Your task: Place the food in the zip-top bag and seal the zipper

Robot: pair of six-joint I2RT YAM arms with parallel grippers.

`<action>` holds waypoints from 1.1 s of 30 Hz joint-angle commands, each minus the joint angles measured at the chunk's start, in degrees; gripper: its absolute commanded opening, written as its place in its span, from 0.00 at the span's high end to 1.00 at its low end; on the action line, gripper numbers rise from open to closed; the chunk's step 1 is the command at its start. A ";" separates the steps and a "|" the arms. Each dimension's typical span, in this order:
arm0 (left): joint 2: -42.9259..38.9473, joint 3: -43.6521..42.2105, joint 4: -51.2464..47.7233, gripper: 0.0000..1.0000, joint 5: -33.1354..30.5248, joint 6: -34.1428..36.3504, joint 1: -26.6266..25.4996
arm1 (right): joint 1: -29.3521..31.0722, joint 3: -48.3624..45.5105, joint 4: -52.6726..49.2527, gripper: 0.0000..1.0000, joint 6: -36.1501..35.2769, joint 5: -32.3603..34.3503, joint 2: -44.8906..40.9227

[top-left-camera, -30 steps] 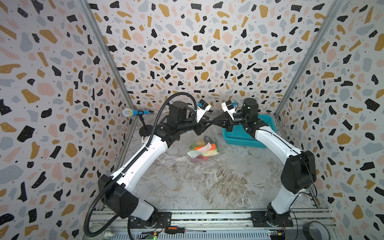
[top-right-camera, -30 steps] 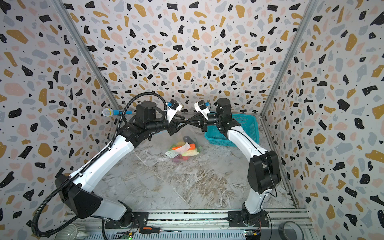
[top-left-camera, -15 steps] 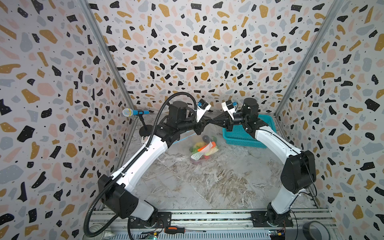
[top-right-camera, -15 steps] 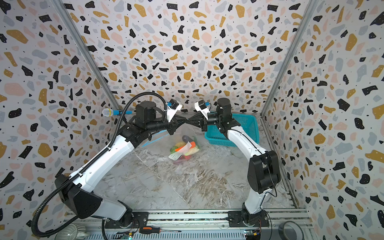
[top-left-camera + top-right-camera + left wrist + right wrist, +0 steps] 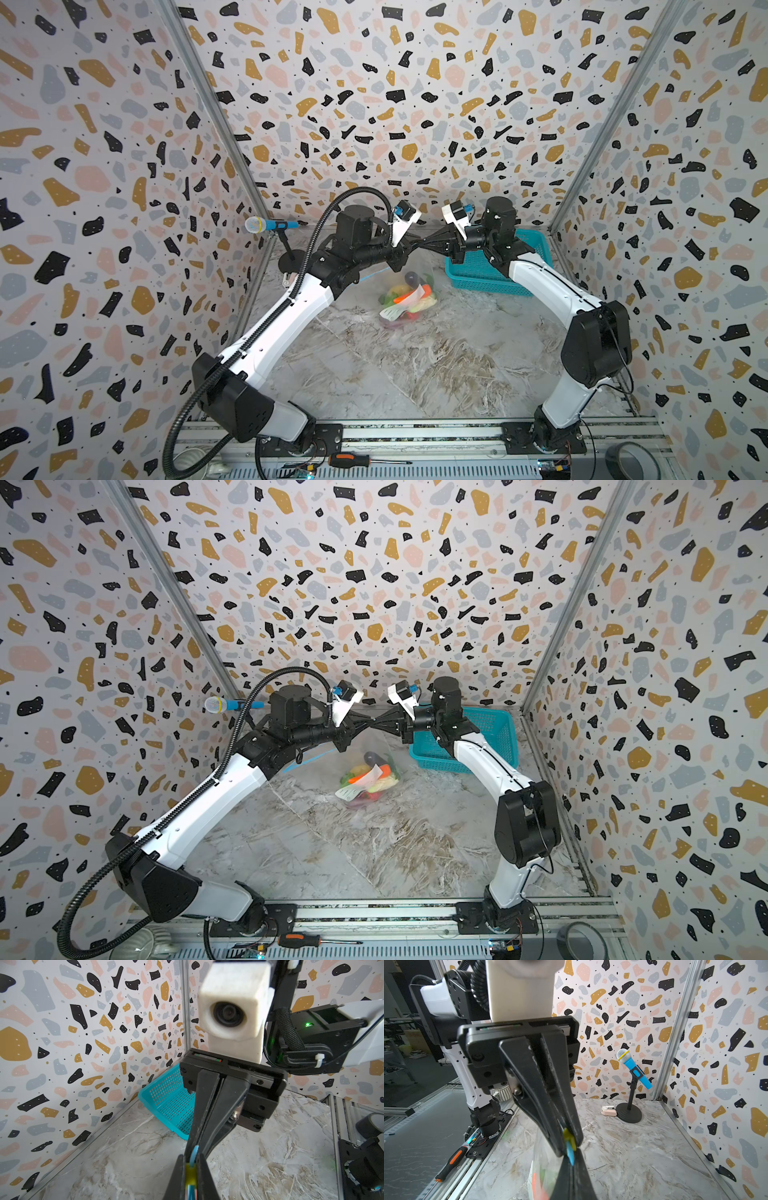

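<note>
The left gripper (image 5: 411,246) reaches in level from the left, high above the table (image 5: 415,365). Its jaws are pinched tight on the yellow slider (image 5: 190,1174) - the left wrist view shows the slider squeezed between the two black fingers (image 5: 176,1180).

The zipper (image 5: 311,760) is a thin light-blue strip. Its long axis slants from that pinch down and away to the left, passing under the left arm. The slider end points up at the grippers and the far end points toward the left wall. Whether the low end touches the table cannot be told.

The zip-top bag (image 5: 376,746) hangs clear and crinkled below the pinch, mouth edge uppermost, and its bottom sags down to the table at mid-back. The food (image 5: 405,300) is bunched in that bottom. An orange carrot (image 5: 398,298), a dark aubergine (image 5: 411,277) and some yellow and green pieces show, with the white label (image 5: 392,312) lying across them.

The right gripper (image 5: 426,244) comes in level from the right, tip to tip with the left one. Its jaws are closed flat on the zipper's end - in the right wrist view the blue tab pokes out between its fingers (image 5: 581,1178), just past the slider.

Further right, a teal basket (image 5: 494,270) sits on the table under the right arm, near the bag's bottom but apart from it.
</note>
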 commanded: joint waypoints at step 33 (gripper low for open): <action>-7.04 -2.94 -9.76 0.92 -8.52 2.51 -0.06 | -2.95 -1.75 1.32 1.00 -0.96 1.72 -4.47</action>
